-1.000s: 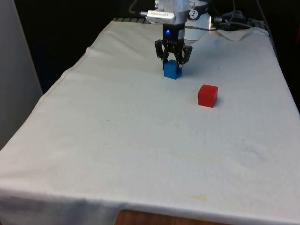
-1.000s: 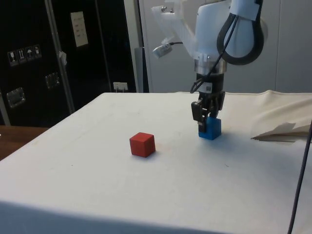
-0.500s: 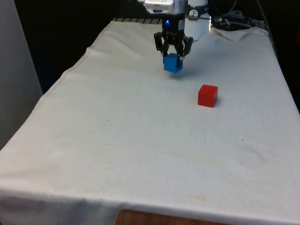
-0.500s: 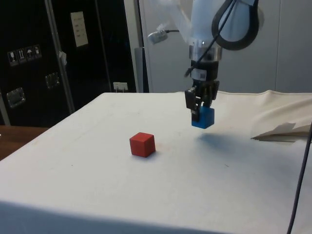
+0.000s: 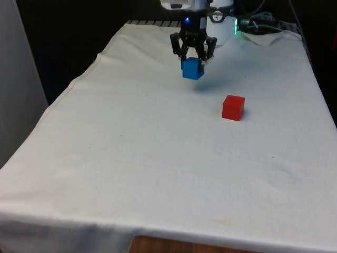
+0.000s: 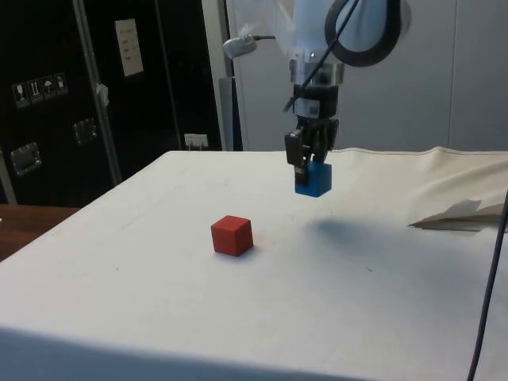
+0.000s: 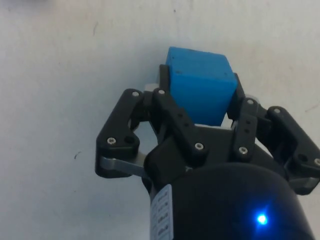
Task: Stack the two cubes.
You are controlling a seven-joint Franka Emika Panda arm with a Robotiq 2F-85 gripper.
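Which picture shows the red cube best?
The front view: the red cube sits in the open on the cloth, two faces plain. The side view shows it too, nearer the edge. In the wrist view the blue cube is seen instead.

Gripper [image 5: 192, 57] clamped on blue cube [image 5: 192, 68], held clear above the table [image 5: 131, 158], shadow on the cloth below it. Red cube [image 5: 233, 107] sits on the table, nearer the camera and toward the front view's right of the gripper, well apart.

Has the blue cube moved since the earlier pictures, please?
Yes. The blue cube has risen off the cloth and, in the side view, shifted toward the red cube.
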